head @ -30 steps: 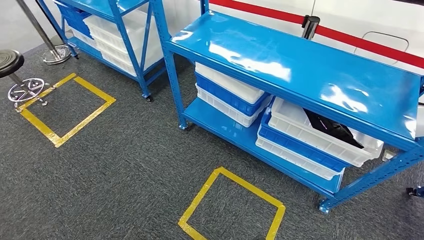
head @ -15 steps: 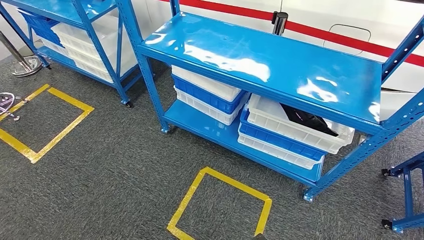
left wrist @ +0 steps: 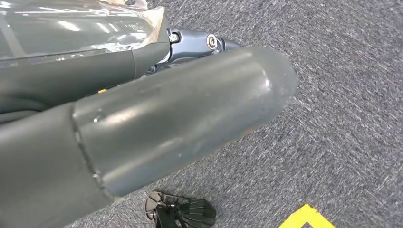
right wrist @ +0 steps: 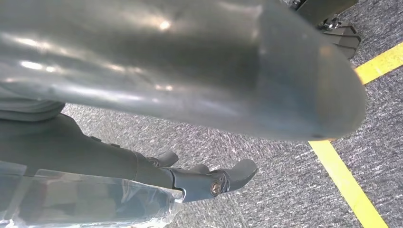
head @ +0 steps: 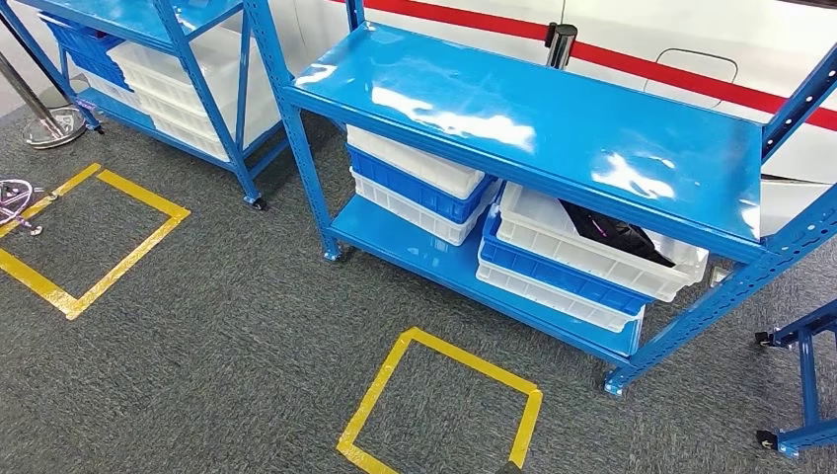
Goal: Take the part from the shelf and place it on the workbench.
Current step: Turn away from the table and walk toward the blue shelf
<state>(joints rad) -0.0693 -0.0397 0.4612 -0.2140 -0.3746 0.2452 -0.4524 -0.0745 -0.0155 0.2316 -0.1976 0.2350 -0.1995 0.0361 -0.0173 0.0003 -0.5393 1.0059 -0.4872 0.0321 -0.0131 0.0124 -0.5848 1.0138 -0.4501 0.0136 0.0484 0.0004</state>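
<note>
The part point(head: 617, 235) is a black piece lying in the top white bin point(head: 553, 237) of a stack on the lower level of the blue shelf point(head: 533, 118), at its right end; the upper shelf board hides some of it. My left hand point(left wrist: 157, 109) hangs over grey carpet with its thick thumb forward and its dark fingers point(left wrist: 195, 45) stretched out, holding nothing. My right hand point(right wrist: 190, 95) hangs the same way, its fingers point(right wrist: 223, 178) apart and empty. Both hands are far from the shelf.
A yellow tape square point(head: 439, 405) marks the carpet in front of the shelf, and another point(head: 89, 237) lies at the left. A second blue shelf point(head: 188, 59) with white bins stands at the back left. A blue wheeled frame point(head: 804, 385) is at the right edge.
The whole picture has shifted: the camera has turned right, so the shelf now sits more central. No thing itself has moved.
</note>
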